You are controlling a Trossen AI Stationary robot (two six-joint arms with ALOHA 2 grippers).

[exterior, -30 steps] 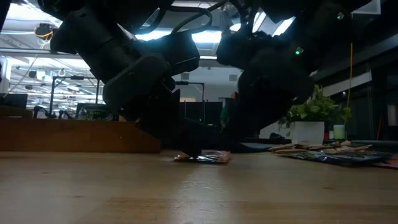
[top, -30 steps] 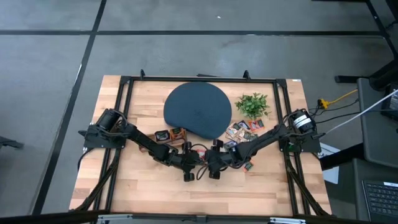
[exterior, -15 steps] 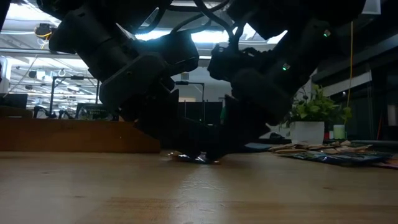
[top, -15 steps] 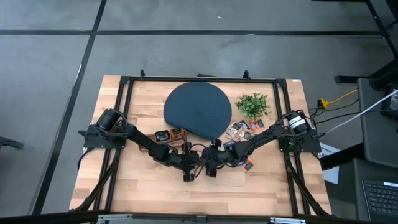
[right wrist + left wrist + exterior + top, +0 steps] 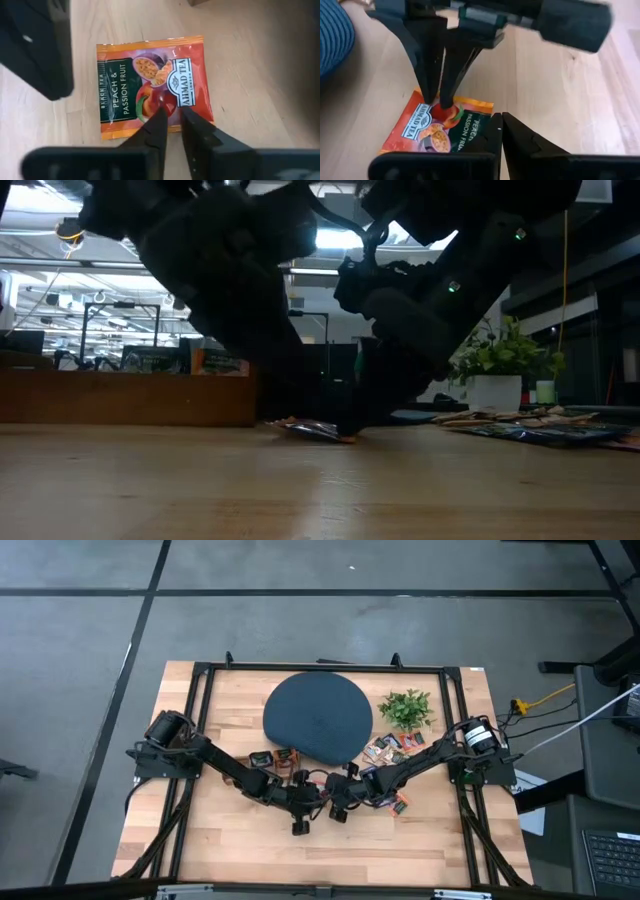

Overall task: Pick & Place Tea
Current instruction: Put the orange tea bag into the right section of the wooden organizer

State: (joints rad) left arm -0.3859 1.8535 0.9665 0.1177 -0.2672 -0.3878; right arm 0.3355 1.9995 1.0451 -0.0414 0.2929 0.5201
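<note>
An orange-red tea sachet (image 5: pixel 150 82) lies on the wood near the table's front middle, also seen as the sachet (image 5: pixel 437 132) and the sachet (image 5: pixel 315 430). My right gripper (image 5: pixel 171 120) stands over it with its fingertips drawn almost together on its printed face. My left gripper (image 5: pixel 502 131) is shut and hangs just above the sachet's other edge, apart from it. In the high view my left gripper (image 5: pixel 300 823) and my right gripper (image 5: pixel 336 812) meet tip to tip and hide the sachet. My right gripper comes at the sachet slanting down from the table's right. Its two fingertips (image 5: pixel 444 100) stand close together on the sachet's printed face beside the middle of one edge (image 5: pixel 170 107), with a sliver of foil between them. The sachet lies on the wood.
A round dark disc (image 5: pixel 318 718) lies at the far middle and a small green plant (image 5: pixel 406 708) to its right. Several loose sachets (image 5: pixel 390 750) lie right of the disc and two more sachets (image 5: pixel 272 757) lie by the left arm. Black frame rails (image 5: pixel 200 675) run around the table.
My right gripper has come down onto the sachet and drawn its wide-open fingers almost together. My left gripper, still shut, has risen off the sachet. The sachet has shifted slightly to the left on the table.
</note>
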